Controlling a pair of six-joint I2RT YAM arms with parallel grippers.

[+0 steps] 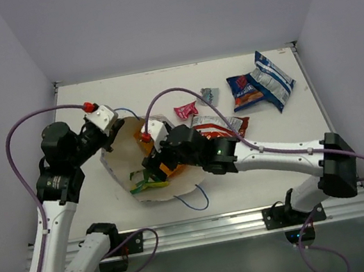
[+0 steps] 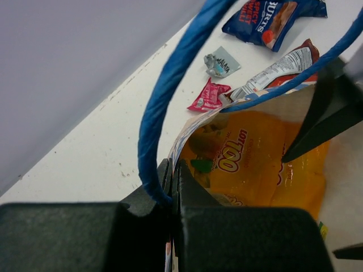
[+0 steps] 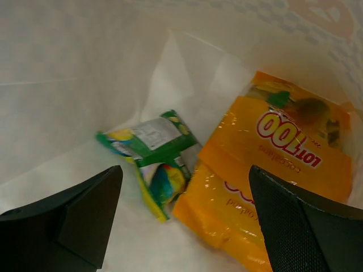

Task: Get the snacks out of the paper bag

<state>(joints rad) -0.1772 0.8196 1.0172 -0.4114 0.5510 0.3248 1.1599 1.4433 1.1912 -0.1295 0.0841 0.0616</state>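
The paper bag (image 1: pixel 119 155) stands upright with its mouth open. My left gripper (image 1: pixel 106 124) is shut on the bag's rim (image 2: pixel 194 129) beside a blue cord handle (image 2: pixel 164 96); its jaws show closed in the left wrist view (image 2: pixel 174 170). My right gripper (image 1: pixel 152 166) is open inside the bag, empty, its fingers (image 3: pixel 74 221) either side of a green packet (image 3: pixel 156 153) and two overlapping orange packets (image 3: pixel 266 170). Outside the bag lie a blue packet (image 1: pixel 246 89), a blue-white one (image 1: pixel 272 79), a red-silver one (image 1: pixel 221 127), a tiny pink one (image 1: pixel 185 111) and a tiny silvery-teal one (image 1: pixel 210 94).
The bag's second blue cord handle (image 1: pixel 195 203) loops over the table near the front edge. White walls close in the table at the back and both sides. The removed packets cluster at the back right.
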